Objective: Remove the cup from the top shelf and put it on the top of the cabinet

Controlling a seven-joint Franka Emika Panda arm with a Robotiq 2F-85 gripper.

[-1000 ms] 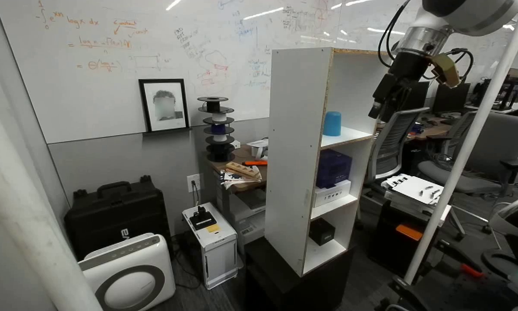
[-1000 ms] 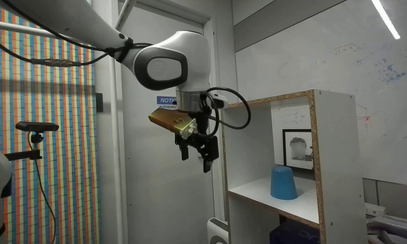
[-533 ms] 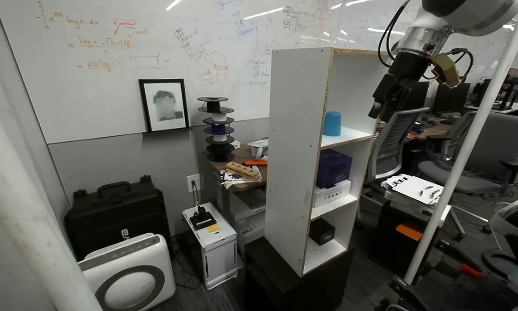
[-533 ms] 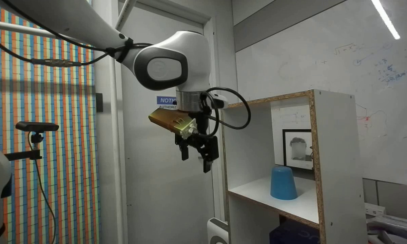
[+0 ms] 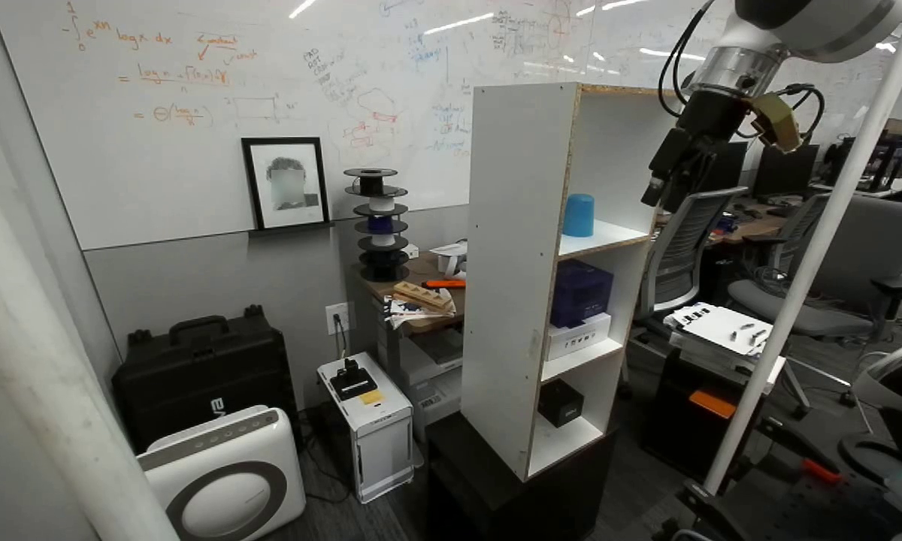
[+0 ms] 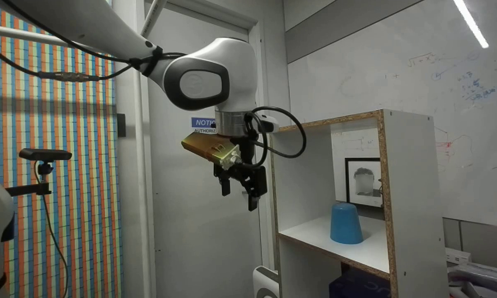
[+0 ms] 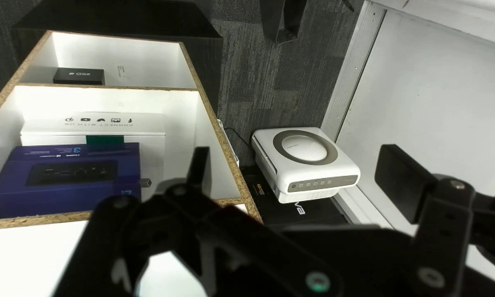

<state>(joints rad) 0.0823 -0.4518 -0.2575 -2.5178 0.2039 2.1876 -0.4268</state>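
Note:
A blue cup stands upside down on the top shelf of a tall white cabinet with bare chipboard edges. The cabinet's top edge is above the cup. My gripper hangs outside the cabinet's open front, apart from cup and cabinet, fingers pointing down. In the wrist view the two fingers are wide apart with nothing between them. The cup does not show clearly in the wrist view.
A purple box on a white box fills part of the middle shelf. A small black box sits on the bottom shelf. A white air purifier stands on the floor. A white pole and office chairs are near the arm.

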